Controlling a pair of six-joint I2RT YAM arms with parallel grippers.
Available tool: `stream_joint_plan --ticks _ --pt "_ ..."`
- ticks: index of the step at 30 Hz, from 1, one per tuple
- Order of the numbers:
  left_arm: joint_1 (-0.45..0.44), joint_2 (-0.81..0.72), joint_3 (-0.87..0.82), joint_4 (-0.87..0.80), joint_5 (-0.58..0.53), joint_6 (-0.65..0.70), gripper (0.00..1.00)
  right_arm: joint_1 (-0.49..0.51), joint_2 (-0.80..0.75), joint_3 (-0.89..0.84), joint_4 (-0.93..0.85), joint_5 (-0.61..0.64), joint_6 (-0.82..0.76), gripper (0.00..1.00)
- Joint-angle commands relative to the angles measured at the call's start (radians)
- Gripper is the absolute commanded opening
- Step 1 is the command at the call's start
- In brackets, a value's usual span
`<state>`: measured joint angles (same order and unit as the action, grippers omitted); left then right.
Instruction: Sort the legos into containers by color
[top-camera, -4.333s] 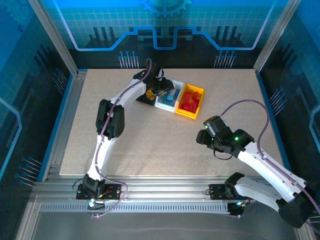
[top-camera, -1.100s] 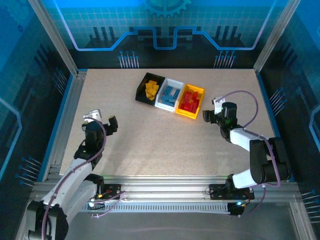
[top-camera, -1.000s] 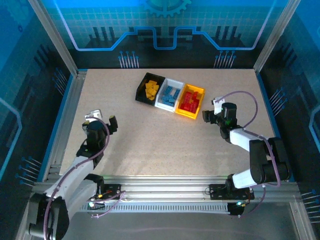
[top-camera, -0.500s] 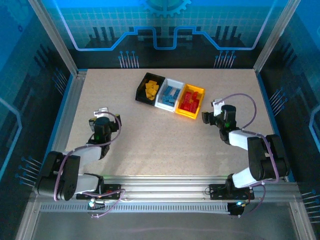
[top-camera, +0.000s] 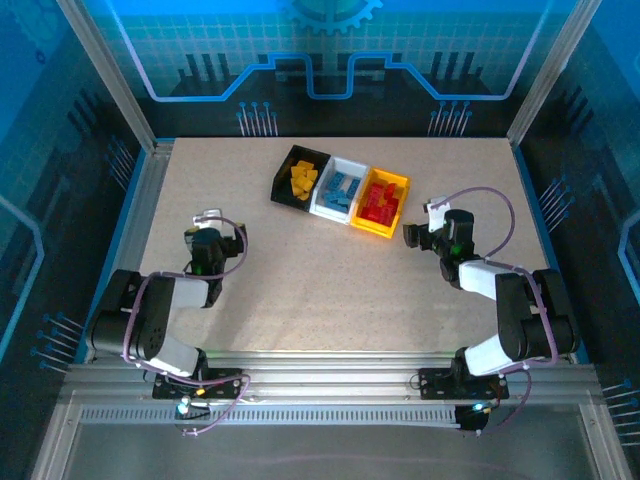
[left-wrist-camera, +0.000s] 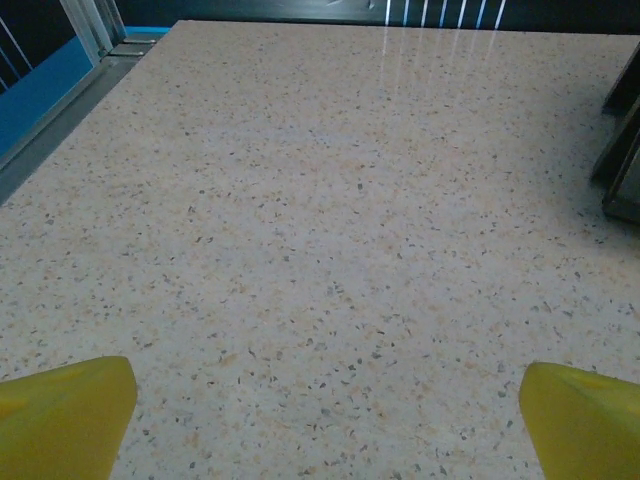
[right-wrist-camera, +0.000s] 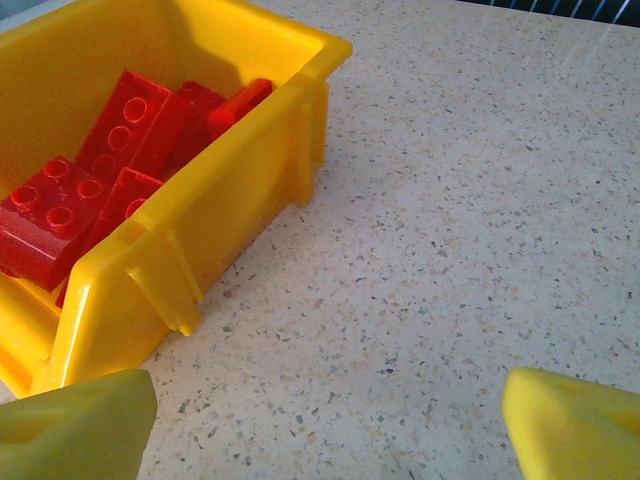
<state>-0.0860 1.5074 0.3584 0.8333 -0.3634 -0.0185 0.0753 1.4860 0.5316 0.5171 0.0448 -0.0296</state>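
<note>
On the left side of the surface (top-camera: 330, 290), the left arm (top-camera: 150, 315) is lying low and folded close to its base. The left fingers (left-wrist-camera: 62, 415) are pointing toward the far side of the surface. They are standing wide apart and are pinching nothing, and the bare speckled surface is lying under the gap between them.

Toward the far middle, the black bin (top-camera: 281, 184) is standing as the left end of a slanted row of three, each one touching its neighbour. It is holding the yellow-orange legos (top-camera: 301, 178). Next to it the white bin (top-camera: 352, 162) is sitting in the middle of the row, and it is holding the blue legos (top-camera: 343, 188). The yellow bin (right-wrist-camera: 240, 200) is closing the row at the right end, and it is holding the red legos (right-wrist-camera: 110, 170). In the right wrist view these red bricks are lying piled together, most of them with the studs up, and one narrow red piece is resting against the inner side of the bin wall.

Just to the right of the yellow bin, the right fingers (right-wrist-camera: 75, 425) are hovering low over the surface, near the bin corner but apart from it. They are spread wide and are gripping nothing. Behind them the right arm (top-camera: 520, 310) is bending back toward the near edge.
</note>
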Motion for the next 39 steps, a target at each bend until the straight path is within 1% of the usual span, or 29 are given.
stream_joint_plan --ticks 1,3,4,5,6,11,16,21,24,26,39 --pt "0.017 0.009 0.008 0.089 0.044 0.011 0.99 -0.009 0.011 0.019 0.023 -0.009 0.006 0.92" --pt "0.021 0.058 -0.028 0.213 0.056 0.02 0.99 -0.011 0.011 0.021 0.023 -0.01 0.005 0.93" --pt "0.022 0.055 -0.029 0.213 0.059 0.018 0.99 -0.012 0.01 0.021 0.023 -0.01 0.006 0.93" --pt "0.023 0.041 -0.022 0.172 0.062 0.013 0.99 -0.011 0.01 0.021 0.022 -0.011 0.005 0.93" --pt "0.023 0.053 -0.021 0.19 0.059 0.018 0.99 -0.013 0.011 0.021 0.023 -0.011 0.007 0.93" --pt "0.022 0.05 -0.001 0.148 0.052 0.014 0.99 -0.013 0.01 0.019 0.024 -0.015 0.007 0.93" --pt "0.022 0.053 -0.001 0.153 0.053 0.015 0.99 -0.013 0.007 0.013 0.034 -0.014 0.006 0.94" --pt "0.022 0.051 -0.001 0.152 0.053 0.015 0.99 -0.011 -0.003 -0.043 0.123 -0.004 0.008 0.95" --pt "0.022 0.052 -0.001 0.152 0.053 0.015 0.99 -0.01 0.007 -0.078 0.19 -0.004 0.007 1.0" --pt "0.022 0.052 -0.001 0.152 0.053 0.015 0.99 -0.011 0.018 -0.097 0.234 0.006 0.011 1.0" --pt "0.022 0.051 -0.001 0.152 0.053 0.015 0.99 -0.017 0.02 -0.099 0.239 0.004 0.02 1.0"
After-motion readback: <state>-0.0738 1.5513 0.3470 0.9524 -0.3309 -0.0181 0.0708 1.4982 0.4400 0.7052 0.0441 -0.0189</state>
